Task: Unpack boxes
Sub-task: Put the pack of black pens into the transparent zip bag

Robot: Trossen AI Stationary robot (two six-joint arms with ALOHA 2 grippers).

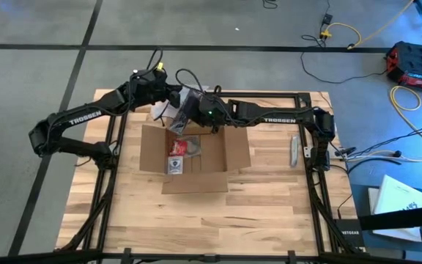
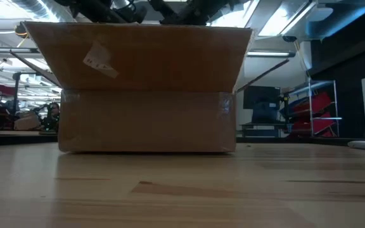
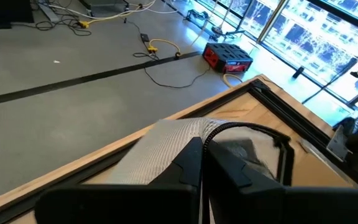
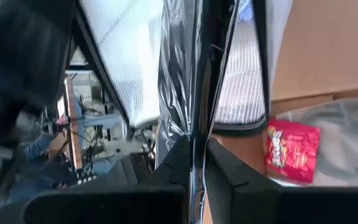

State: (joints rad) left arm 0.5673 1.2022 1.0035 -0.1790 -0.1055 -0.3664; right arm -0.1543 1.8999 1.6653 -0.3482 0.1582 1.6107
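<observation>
Shallow brown cardboard box sits mid-table on the pale wooden tabletop, flaps spread, opening upward, long axis running left-right. Inside: red snack packet, small white packet. Over the box's far edge, both dark grippers are close together, the right one on a clear silvery plastic bag. Right gripper pinched shut on the bag. Left gripper clamped on a white mesh pouch with black trim. Grey utility knife lies right of the box.

Both arms cut off along the low view's top edge. Box interior hidden there behind its near wall. Small packet print too small to read.
</observation>
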